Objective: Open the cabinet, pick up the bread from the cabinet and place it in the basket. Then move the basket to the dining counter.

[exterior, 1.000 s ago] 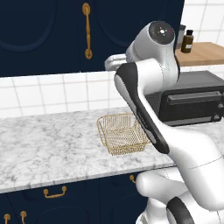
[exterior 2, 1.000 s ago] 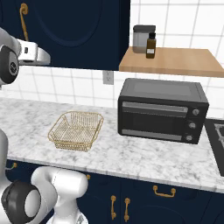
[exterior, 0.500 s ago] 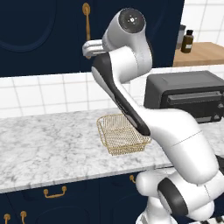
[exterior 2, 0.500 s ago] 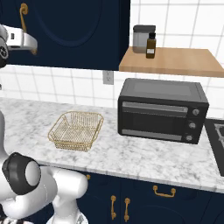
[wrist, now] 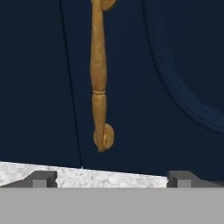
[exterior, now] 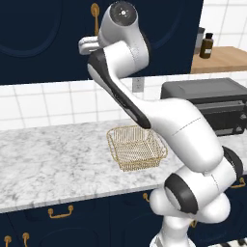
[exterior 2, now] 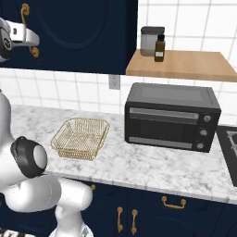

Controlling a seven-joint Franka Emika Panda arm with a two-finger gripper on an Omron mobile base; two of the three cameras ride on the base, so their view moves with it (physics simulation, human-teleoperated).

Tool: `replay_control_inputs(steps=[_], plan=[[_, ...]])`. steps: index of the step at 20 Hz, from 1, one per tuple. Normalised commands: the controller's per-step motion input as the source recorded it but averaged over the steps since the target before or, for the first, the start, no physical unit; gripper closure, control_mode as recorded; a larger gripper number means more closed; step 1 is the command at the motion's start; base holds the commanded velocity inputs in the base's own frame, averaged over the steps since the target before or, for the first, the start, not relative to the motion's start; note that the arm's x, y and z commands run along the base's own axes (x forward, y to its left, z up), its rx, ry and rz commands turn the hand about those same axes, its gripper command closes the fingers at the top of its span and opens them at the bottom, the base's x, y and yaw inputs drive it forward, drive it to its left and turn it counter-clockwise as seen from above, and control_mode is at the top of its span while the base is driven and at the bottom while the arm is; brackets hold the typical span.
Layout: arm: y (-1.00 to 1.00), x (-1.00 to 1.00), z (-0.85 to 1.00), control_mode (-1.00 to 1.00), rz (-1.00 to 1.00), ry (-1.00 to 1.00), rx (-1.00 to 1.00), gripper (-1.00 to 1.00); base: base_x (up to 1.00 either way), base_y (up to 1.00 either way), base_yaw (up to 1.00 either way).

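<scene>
Cabinet (wrist: 144, 87) door shut; its brass handle (wrist: 99, 78) runs vertical, dead ahead and slightly left of centre between my fingertips. My gripper (wrist: 109, 177) is spread wide, empty, short of the handle. Basket (exterior: 137, 147) waits on the marble worktop (exterior: 53, 154) below.

This is a home kitchen: navy cabinet (exterior 2: 83, 32) doors, a marble worktop (exterior 2: 152, 164), white wall tiles (exterior 2: 60, 90) and a toaster oven (exterior 2: 172, 116).

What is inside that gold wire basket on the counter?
Nothing: the basket is empty, with only marble showing through its mesh. The cabinet doors are shut, so whatever is inside is hidden.
</scene>
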Motion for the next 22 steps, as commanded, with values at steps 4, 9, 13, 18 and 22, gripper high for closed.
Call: replay_control_inputs(steps=[4,9,13,18,22], plan=[[0.00,0.43,0.00,-1.00,0.00,-0.04,0.00,-1.00,0.00,0.00,0.00],[0.11,0.36,0.00,-1.00,0.00,-0.12,0.00,-1.00,0.00,0.00,0.00],[0.17,0.32,0.00,-1.00,0.00,-0.15,0.00,-1.00,0.00,0.00,0.00],[0.13,0.48,0.00,-1.00,0.00,-0.02,0.00,-1.00,0.00,0.00,0.00],[0.13,0.52,-0.03,-1.00,-0.01,0.00,-0.01,-1.00,0.00,0.00,0.00]])
